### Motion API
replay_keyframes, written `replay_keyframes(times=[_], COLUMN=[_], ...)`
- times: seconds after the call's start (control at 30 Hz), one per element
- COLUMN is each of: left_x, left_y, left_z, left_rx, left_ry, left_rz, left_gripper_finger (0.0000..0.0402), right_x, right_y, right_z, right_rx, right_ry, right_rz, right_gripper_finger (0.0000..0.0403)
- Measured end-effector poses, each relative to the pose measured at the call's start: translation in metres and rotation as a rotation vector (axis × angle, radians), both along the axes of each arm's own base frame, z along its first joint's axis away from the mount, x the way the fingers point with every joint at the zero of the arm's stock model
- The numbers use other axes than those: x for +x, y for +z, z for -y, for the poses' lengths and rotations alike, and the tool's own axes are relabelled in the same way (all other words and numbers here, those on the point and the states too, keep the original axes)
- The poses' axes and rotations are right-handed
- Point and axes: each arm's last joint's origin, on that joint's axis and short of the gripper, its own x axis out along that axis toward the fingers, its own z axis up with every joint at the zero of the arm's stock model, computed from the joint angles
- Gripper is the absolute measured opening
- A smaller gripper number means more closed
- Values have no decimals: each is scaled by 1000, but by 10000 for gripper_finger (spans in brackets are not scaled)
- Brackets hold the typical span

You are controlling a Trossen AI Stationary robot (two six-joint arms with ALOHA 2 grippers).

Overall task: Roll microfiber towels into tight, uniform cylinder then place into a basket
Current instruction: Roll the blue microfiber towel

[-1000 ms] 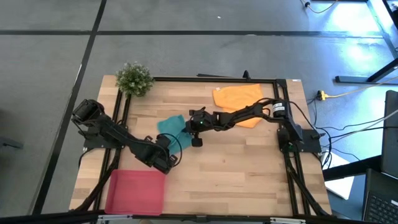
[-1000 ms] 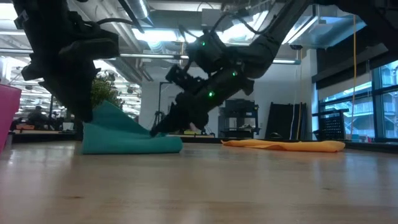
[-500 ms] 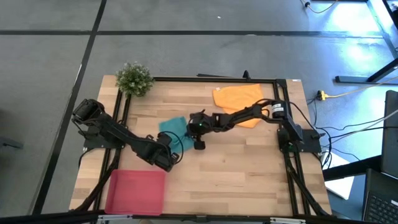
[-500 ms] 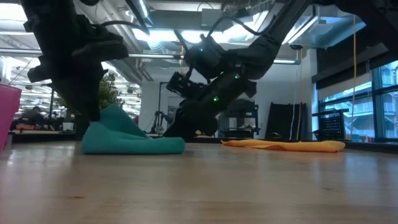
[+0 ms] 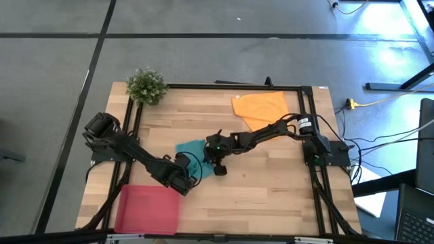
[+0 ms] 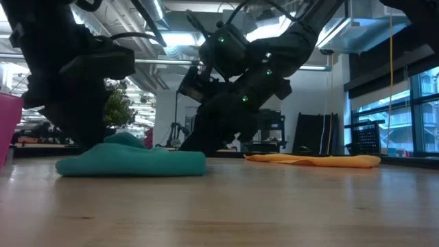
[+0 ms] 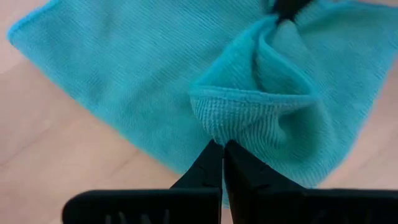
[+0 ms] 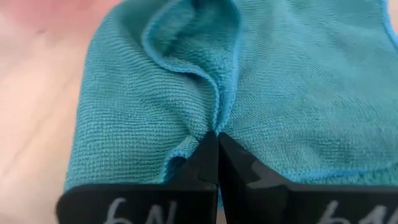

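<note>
The teal microfiber towel [image 5: 192, 150] lies low and bunched on the wooden table, left of centre, and shows in the low view as a flat heap [image 6: 130, 163]. My left gripper [image 7: 222, 148] is shut on its near-left part. My right gripper [image 8: 216, 138] is shut on its right part. In the high view the two grippers [image 5: 190, 165] [image 5: 205, 155] stand close together over the towel. The orange towel [image 5: 260, 108] lies spread at the far right. The red basket [image 5: 148, 209] sits at the near left corner. My left gripper pinches a folded-over hem of the teal towel [image 7: 217, 127] between its two shut fingers, coming steeply from above. The cloth puckers up at the fingertips; the rest of the towel lies on the table. My right gripper pinches a raised fold of the teal towel [image 8: 210, 121] between its two shut fingers, slanting down from the table's right side. Several layers gather at the fingertips, while the remaining cloth rests on the table.
A small green potted plant [image 5: 146, 85] stands at the far left corner. A black frame [image 5: 237, 86] runs round the table's edges. Bare wood [image 5: 271, 183] lies right of and nearer than the teal towel.
Both grippers, still shut on the teal towel, have moved toward the table's near edge and lower. The towel has slid nearer with them. Its raised peak has sunk, so it now lies lower and longer on the table.
</note>
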Motion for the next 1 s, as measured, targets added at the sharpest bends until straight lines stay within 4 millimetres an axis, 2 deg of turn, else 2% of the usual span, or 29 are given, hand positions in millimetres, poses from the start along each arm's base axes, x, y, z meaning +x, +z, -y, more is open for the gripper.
replay_keyframes(times=[0.27,0.53,0.67,0.83,1.0], left_x=[-2,-4,-5,-7,-7], left_y=[-1,-2,-2,-2,-2], left_z=[3,3,2,2,1], left_rx=[8,1,-4,-2,1], left_ry=[-12,-12,-11,-11,-8], left_rz=[-11,-35,-53,-67,-72], left_gripper_finger=[0,0,0,0,0], right_x=[0,11,18,25,30], right_y=[0,11,22,36,44], right_z=[-7,-7,-6,-3,-3], right_rx=[-16,-27,-58,-174,-177], right_ry=[-2,-9,-67,-128,-127], right_rz=[11,24,-48,-79,-52], right_gripper_finger=[12,91,119,121,116])
